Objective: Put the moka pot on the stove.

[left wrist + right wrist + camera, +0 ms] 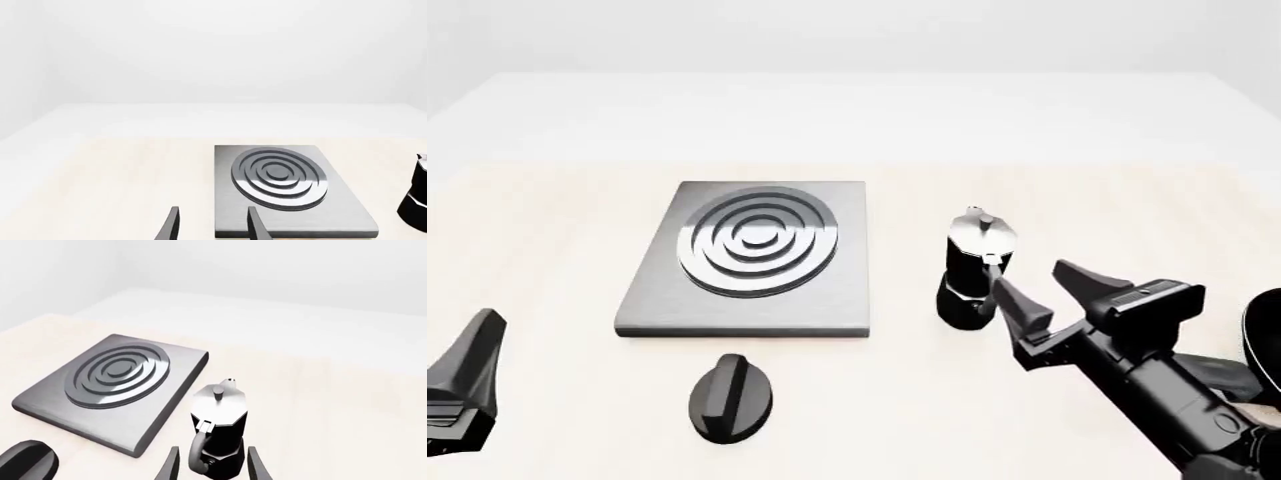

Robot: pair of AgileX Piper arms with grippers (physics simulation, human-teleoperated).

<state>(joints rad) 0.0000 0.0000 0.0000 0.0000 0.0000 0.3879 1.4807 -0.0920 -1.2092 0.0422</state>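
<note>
The moka pot (972,272) stands upright on the table, to the right of the stove (747,260) and apart from it. It is black with a silver top, and its handle (195,447) points toward my right gripper. My right gripper (1052,292) is open just in front of the pot on the near right, its fingers reaching either side of the handle without closing on it. In the right wrist view the pot (220,427) fills the gap between the fingers. My left gripper (213,225) is open and empty at the near left, short of the stove (280,185).
A black oval knob (731,397) lies on the table in front of the stove. A black rounded object (1268,345) is cut off at the right edge, beside the right arm. The light wooden tabletop (547,230) runs on behind and left of the stove.
</note>
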